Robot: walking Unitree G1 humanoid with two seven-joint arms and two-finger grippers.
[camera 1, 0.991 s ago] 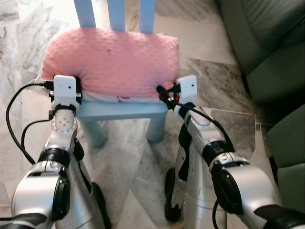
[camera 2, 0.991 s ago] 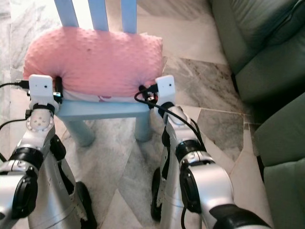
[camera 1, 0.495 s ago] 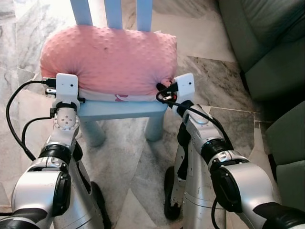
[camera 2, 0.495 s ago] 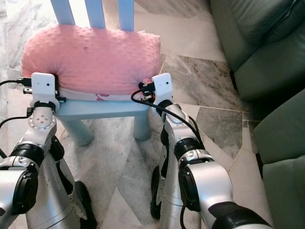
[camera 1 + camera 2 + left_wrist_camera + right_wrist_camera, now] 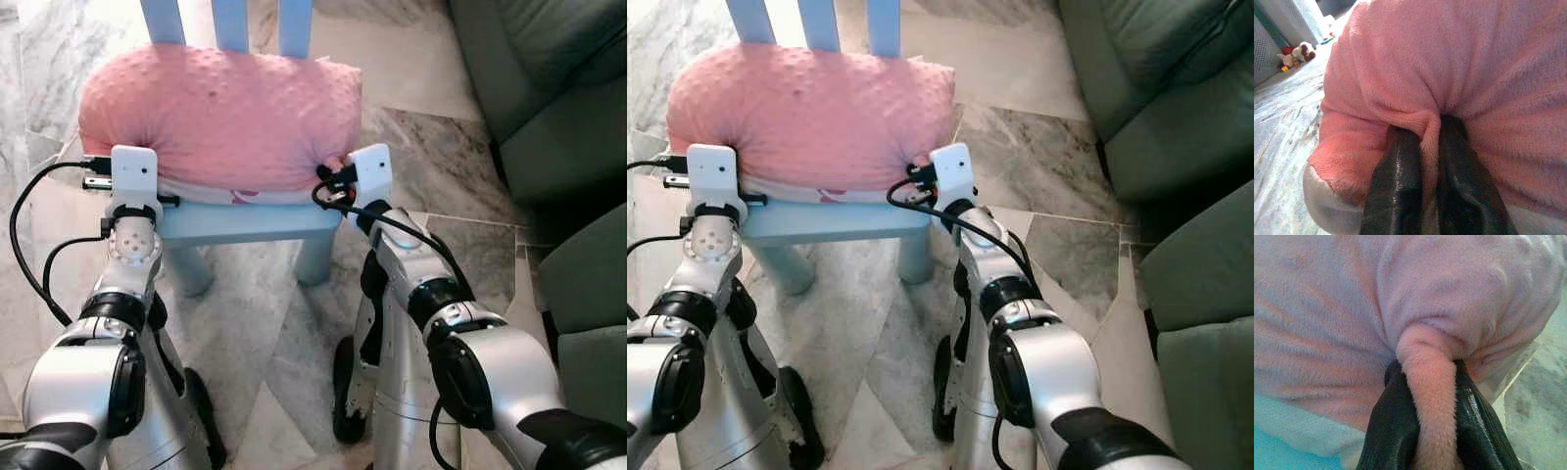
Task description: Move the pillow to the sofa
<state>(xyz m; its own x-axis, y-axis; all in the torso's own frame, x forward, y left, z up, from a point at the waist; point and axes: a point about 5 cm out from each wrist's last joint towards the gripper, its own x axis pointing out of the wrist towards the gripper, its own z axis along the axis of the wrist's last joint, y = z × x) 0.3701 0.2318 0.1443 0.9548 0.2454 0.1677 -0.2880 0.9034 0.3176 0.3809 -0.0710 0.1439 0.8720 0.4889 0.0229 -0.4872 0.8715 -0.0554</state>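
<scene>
Although both grippers are clamped on the pillow (image 5: 217,116), it rests on the seat of the light-blue chair (image 5: 245,219), leaning against the chair's back slats at 12 o'clock in the head views. The left gripper (image 5: 1429,147) has its two black fingers (image 5: 1398,181) pressed nearly together, pinching a thin fold of pink plush at the pillow's 8 o'clock corner. The right gripper (image 5: 1426,382) pinches a thicker roll of the same fabric at the pillow's 4 o'clock corner, its fingers held apart by that roll.

Compared with a second ago, both wrists sit in nearly the same place, each on its side. The pillow's outline has barely altered relative to the chair, so I judge the grasp as just completed and the lift as not yet begun.

The green sofa (image 5: 549,88) stands at 2 o'clock, well apart from the chair across the marble floor (image 5: 431,166). The next move probably calls for raising both arms together, so the soft pillow clears the seat and slats without slipping from either pinch, before turning toward the sofa.
</scene>
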